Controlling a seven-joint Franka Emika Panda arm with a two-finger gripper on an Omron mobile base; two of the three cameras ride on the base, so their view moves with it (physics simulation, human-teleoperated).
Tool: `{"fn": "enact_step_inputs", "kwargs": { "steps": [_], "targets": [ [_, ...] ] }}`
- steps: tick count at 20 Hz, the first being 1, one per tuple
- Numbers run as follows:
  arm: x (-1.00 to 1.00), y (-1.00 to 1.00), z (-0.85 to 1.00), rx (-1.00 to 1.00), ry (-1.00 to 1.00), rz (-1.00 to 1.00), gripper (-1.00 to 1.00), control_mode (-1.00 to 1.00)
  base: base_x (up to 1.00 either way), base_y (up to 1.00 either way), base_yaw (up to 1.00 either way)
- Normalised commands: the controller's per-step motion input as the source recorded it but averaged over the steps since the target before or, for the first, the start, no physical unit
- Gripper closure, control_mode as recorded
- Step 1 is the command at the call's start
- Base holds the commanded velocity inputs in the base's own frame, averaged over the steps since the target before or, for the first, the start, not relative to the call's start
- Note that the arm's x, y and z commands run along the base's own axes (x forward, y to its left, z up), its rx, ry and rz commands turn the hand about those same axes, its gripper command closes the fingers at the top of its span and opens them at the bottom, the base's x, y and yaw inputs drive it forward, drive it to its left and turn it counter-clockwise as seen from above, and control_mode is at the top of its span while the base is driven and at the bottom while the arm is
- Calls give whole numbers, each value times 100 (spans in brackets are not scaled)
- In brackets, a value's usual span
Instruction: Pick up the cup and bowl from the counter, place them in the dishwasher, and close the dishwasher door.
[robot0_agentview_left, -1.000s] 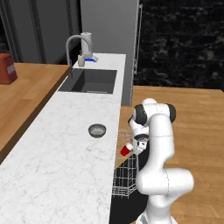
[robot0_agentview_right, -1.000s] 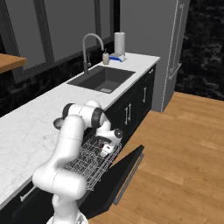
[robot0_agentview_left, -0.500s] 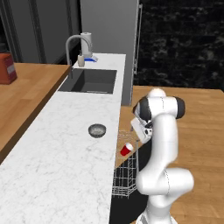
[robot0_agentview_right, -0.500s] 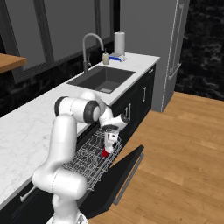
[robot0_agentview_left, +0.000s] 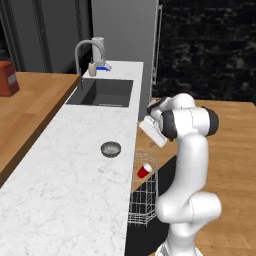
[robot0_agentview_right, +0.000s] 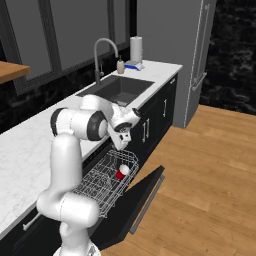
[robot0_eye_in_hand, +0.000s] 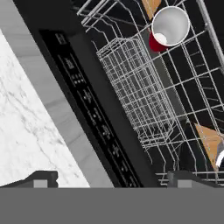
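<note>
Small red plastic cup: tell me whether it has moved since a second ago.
No. The small red plastic cup still lies where it was in the white wire rack.

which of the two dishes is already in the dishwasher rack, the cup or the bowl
The red cup, lying in the white wire rack of the dishwasher. The grey bowl sits on the marble counter.

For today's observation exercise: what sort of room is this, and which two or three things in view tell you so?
A home kitchen, rendered rather than real. Signs: a marble counter with a sink and tall faucet, and an open dishwasher whose wire rack holds a red cup.
</note>
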Motion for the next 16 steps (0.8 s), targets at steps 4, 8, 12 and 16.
{"fn": "enact_step_inputs", "kwargs": {
  "steps": [4, 8, 12, 16],
  "targets": [
    [-2, 100, 100, -25, -1, 41, -100, -100, 0, 0, 0],
    [-33, 100, 70, -29, 5, 37, -100, -100, 0, 0, 0],
    [-97, 49, 26, -25, 6, 40, -100, -100, 0, 0, 0],
    [-100, 5, 0, -21, 0, 46, -100, -100, 0, 0, 0]
  ]
}}
